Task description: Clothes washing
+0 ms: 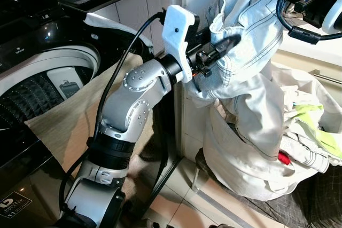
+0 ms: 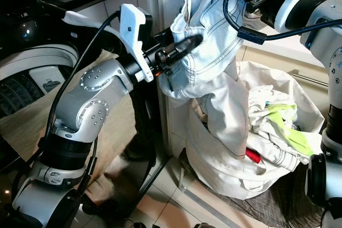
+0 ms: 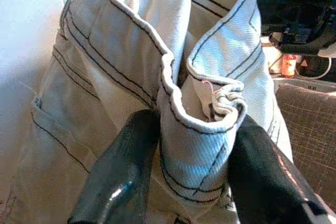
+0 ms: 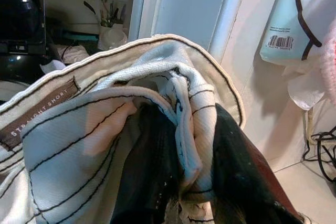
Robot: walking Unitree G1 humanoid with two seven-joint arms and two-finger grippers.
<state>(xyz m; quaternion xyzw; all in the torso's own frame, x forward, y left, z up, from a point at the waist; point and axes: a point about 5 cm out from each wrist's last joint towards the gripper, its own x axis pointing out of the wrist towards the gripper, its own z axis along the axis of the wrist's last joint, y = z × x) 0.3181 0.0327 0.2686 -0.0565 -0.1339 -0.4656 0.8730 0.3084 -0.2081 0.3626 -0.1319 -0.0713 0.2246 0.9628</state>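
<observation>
Holding a pair of pale denim jeans [image 1: 243,30] up between them, both grippers are clamped on folds of the cloth. The left gripper [image 3: 194,156] pinches a thick seamed fold between its two black fingers [image 3: 118,182]; the right gripper [image 4: 189,145] is closed on the waistband up near the label, above and beyond the left one. The legs hang below both grippers and trail down into the white laundry bag [image 1: 240,158], where a yellow-green garment [image 1: 315,126] and other clothes lie.

The washing machine [image 1: 48,78], lid open with its drum showing, sits out to the left of the left gripper, with a beige cloth [image 1: 69,116] draped over its near edge.

The step in hand looks like lifting the jeans clear of the bag for the swing over to the drum. To do it well, raise both grippers together until the hems come free — how much leg is buried in the bag is hard to tell — then carry the load across with both grips kept firm, so the heavy denim does not slip or drag the bag along.
</observation>
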